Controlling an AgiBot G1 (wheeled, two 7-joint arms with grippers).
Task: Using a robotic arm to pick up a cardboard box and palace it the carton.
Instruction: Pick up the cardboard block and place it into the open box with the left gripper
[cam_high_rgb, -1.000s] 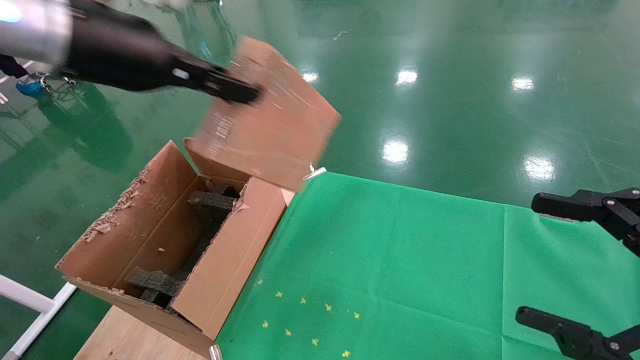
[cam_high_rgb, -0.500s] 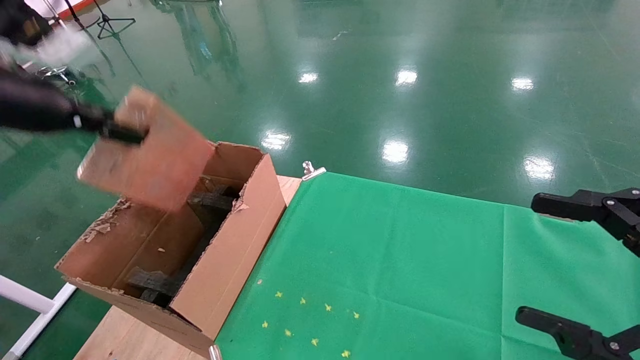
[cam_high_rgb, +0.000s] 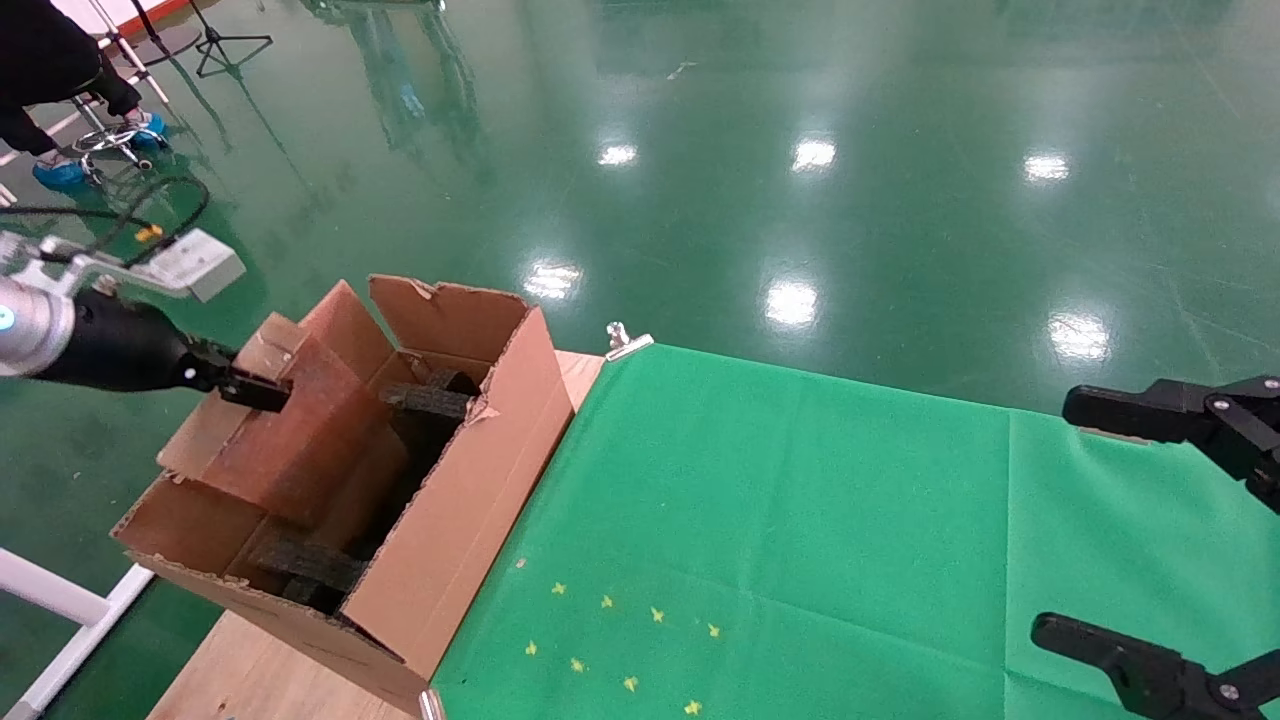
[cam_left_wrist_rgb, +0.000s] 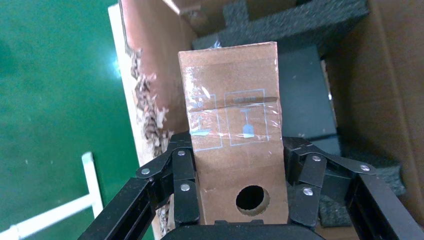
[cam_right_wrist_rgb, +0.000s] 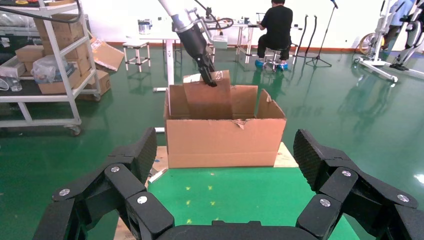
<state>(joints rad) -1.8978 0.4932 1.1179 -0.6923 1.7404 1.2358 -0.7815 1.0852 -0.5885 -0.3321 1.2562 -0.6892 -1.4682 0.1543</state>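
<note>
Both fingers of my left end effector (cam_left_wrist_rgb: 235, 200) clamp the cardboard box (cam_high_rgb: 290, 425), its long axis tilted down into the carton (cam_high_rgb: 470, 500); my right end effector (cam_high_rgb: 1170, 530) hangs open over the surface (cam_high_rgb: 800, 520).

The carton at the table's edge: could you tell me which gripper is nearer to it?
Left. The left gripper is over the carton, shut on the cardboard box partly inside it. The right gripper hangs open, far across the green cloth.

Wooden table (cam_high_rgb: 250, 675) bears green cloth (cam_high_rgb: 800, 520), carton (cam_high_rgb: 455, 520).
</note>
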